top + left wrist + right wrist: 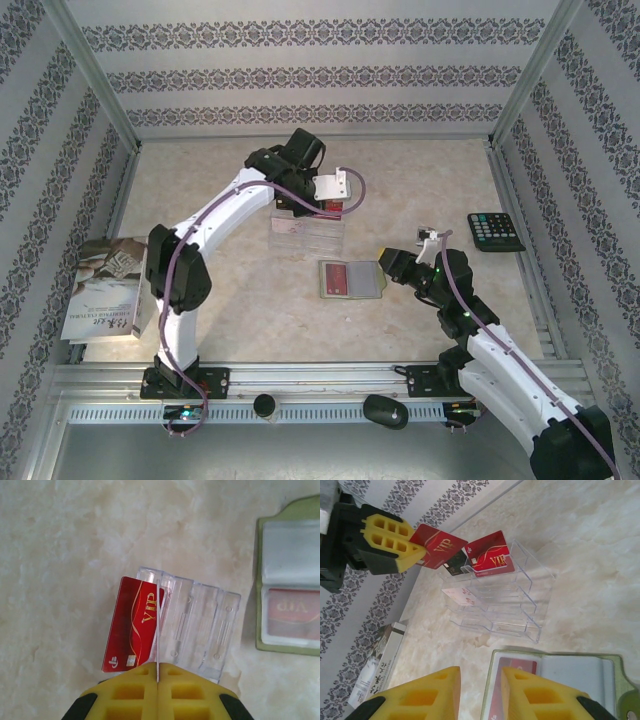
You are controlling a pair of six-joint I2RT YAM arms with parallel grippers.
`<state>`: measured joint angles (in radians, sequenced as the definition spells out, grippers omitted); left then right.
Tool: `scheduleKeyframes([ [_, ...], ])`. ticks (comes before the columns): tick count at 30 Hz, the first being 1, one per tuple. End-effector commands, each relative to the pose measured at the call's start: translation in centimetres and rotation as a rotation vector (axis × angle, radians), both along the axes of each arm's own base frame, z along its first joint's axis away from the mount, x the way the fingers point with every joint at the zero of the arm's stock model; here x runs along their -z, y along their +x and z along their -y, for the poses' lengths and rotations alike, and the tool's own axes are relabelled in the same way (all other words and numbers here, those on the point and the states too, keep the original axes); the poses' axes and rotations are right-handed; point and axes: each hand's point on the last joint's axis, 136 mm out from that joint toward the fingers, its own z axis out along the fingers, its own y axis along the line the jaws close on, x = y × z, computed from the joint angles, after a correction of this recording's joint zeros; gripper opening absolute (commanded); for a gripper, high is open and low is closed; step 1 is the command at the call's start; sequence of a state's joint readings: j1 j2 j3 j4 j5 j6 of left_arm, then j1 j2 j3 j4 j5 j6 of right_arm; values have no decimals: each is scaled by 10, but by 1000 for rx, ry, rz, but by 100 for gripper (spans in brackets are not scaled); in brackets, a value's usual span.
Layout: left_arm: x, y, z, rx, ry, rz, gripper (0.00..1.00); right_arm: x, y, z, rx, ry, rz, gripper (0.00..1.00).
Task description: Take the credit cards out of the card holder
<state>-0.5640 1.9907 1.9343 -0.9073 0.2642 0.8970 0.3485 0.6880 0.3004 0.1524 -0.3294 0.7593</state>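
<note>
The olive card holder (350, 279) lies open on the table, a red card (335, 279) in its left pocket. My right gripper (383, 262) is near its right edge; in the right wrist view it stands open (480, 672), its fingers empty and well above the table. My left gripper (297, 204) is shut on a red VIP card (437, 545), seen edge-on (158, 630) between the yellow pads. It hangs over a clear tiered stand (200, 625). The stand holds another red VIP card (132, 625), a black card (454, 566) and a pale card (462, 595).
A black calculator (495, 231) lies at the right, near the side wall. A printed booklet (105, 290) lies at the left, beside the left arm's base. Patterned walls close in the table on three sides.
</note>
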Motion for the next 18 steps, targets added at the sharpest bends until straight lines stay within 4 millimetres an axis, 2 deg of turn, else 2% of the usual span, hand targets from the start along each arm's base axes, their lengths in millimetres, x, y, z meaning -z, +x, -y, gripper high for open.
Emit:
scheduleKeyframes([
  [1, -5, -8, 2, 126, 68, 10, 0, 10, -1, 4, 11, -10, -25, 28],
  [9, 3, 1, 9, 180, 83, 8, 0, 17, 2, 9, 27, -18, -44, 28],
  [18, 23, 13, 12, 184, 106, 17, 0, 18, 4, 11, 34, -21, -52, 28],
])
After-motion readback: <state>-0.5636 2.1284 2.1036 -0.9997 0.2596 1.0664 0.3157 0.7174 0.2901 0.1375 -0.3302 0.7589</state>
